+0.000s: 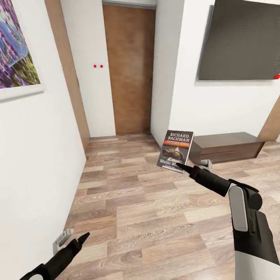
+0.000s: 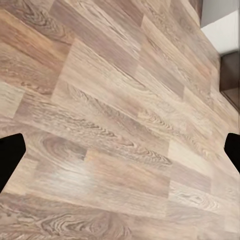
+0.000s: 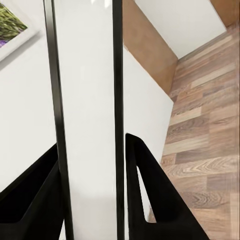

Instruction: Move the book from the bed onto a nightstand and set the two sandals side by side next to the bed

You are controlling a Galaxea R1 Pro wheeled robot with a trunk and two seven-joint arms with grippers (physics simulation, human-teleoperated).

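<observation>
1. Right arm: white-and-grey forearm reaches up and forward from the lower right of the head view, its black wrist angled toward the middle of the room. The right claw (image 1: 182, 167) is closed on the lower edge of the small dark-covered paperback book (image 1: 175, 151) with white "RICHARD BACHMAN" lettering and an orange band.
2. Book position: held upright in the air above the wood-plank floor (image 1: 147, 210), front cover facing the head camera, tilted slightly. It touches no furniture.
3. Right wrist view: the book (image 3: 86, 100) is seen edge-on, pale pages between two thin dark covers, with one black finger (image 3: 150, 200) pressed on each side.
4. Left arm: low at the lower left of the head view, black sleeve pointing forward and up. The left claw (image 1: 79, 240) hangs over bare floor near the white wall (image 1: 35, 155), holding nothing. In the left wrist view the two black fingertips (image 2: 10, 155) sit at opposite edges, wide apart, with floor planks between.
5. Count: one book; two claws; one long low dark-wood bench cabinet (image 1: 229, 147) against the right wall, behind the book.
6. Surroundings: one brown wooden door (image 1: 128, 70) straight ahead; one dark flat panel (image 1: 241, 39) on the right wall; one framed purple-and-green picture (image 1: 15, 46) on the left wall.
</observation>
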